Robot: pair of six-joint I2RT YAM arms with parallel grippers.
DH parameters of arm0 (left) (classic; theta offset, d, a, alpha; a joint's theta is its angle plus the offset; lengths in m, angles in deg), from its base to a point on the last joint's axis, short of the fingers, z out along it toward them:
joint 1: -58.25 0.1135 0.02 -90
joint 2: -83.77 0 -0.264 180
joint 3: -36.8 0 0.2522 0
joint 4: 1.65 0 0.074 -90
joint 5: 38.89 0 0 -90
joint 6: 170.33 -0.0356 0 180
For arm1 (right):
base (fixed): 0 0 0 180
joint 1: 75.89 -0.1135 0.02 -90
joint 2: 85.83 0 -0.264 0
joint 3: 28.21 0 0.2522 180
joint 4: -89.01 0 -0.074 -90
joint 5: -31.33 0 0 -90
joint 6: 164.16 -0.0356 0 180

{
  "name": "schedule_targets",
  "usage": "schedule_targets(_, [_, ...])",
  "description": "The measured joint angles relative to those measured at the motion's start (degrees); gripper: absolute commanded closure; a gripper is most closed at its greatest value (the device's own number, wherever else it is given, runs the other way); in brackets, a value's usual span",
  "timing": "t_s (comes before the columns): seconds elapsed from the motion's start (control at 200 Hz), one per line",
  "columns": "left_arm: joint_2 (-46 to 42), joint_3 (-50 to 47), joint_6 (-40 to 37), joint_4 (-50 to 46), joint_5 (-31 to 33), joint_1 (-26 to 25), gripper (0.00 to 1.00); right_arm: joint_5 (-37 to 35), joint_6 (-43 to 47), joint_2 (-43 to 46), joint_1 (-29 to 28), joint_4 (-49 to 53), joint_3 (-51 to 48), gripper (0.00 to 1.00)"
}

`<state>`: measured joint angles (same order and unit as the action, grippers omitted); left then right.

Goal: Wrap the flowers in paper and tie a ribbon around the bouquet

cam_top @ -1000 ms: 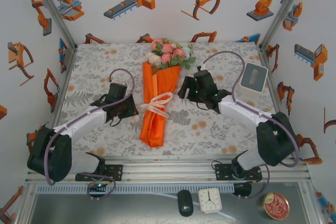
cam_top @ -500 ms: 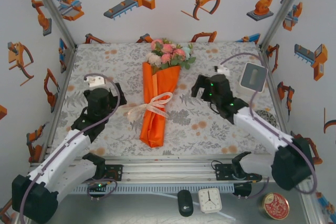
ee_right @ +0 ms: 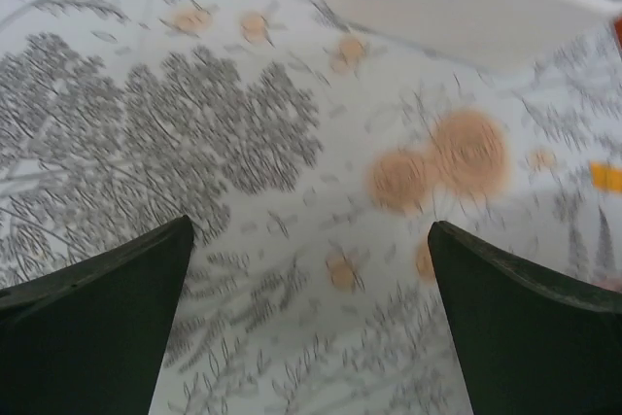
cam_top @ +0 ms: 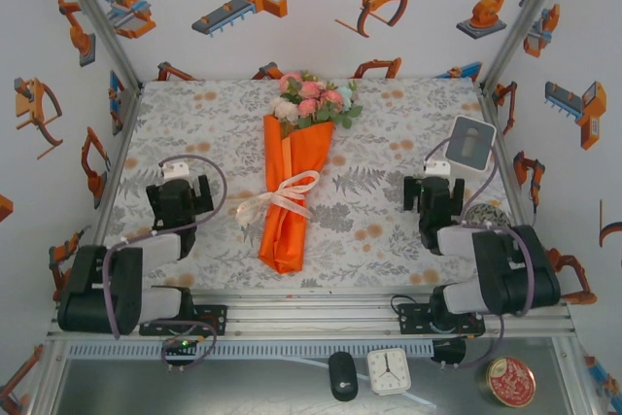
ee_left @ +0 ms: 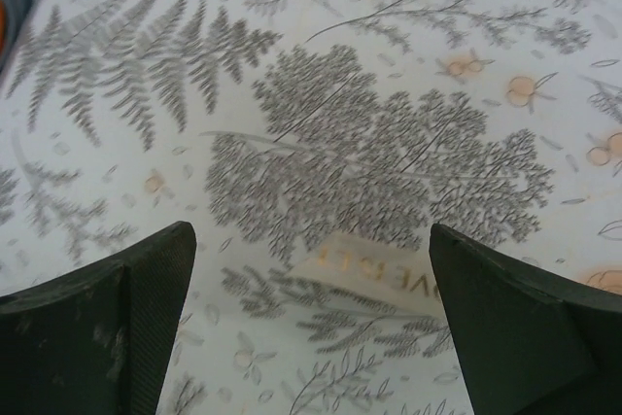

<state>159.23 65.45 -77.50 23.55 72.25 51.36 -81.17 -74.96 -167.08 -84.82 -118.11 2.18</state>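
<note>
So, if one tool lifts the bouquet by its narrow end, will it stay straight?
Probably it sags: the orange paper looks thin. The flowers likely make the far end heavier. The ribbon ends look floppy and may snag.

Between the left gripper's (ee_left: pixel 311 230) jaws: we see them spread wide over flat table cloth (ee_left: pixel 321 94), where the loose end of the printed ribbon lies low.
Ahead of the left gripper: open cloth runs to the back wall (cam_top: pixel 311 46).
To its right: the bouquet (cam_top: pixel 292 191) lies lengthwise, its ribbon (cam_top: pixel 277 199) loops spilling towards the gripper. We could pass along the strip of cloth between.
To its left: the side wall (cam_top: pixel 49 143) stands near.
Between the right gripper's (ee_right: pixel 311 227) jaws: flat cloth, jaws wide apart.
Ahead of the right gripper, slightly right: a white box (ee_right: pixel 457 2) stands close and bars a straight reach.
To its left: broad open cloth as far as the bouquet.
</note>
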Motion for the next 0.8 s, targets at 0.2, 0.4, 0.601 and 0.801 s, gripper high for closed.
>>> schedule_targets(0.2, [12.6, 4.1, 0.5, 11.4, -7.2, 4.4, 0.03, 12.9, -1.3, -6.9, 10.5, -7.1, 2.3, 0.01])
schedule_targets(0.4, [12.9, 6.9, 0.5, 11.6, -8.3, 4.5, 0.03, 19.4, -3.2, -7.3, 12.5, -7.9, 4.2, 0.01])
schedule_targets(0.601, [12.9, 6.9, 0.5, 11.1, -8.5, 4.5, 0.03, 21.6, -3.7, -7.3, 12.5, -7.9, 4.2, 0.01])
schedule_targets(0.801, [12.9, 6.9, 0.5, 11.1, -8.6, 4.5, 0.03, 23.1, -3.7, -7.3, 12.5, -7.5, 4.6, 0.01])
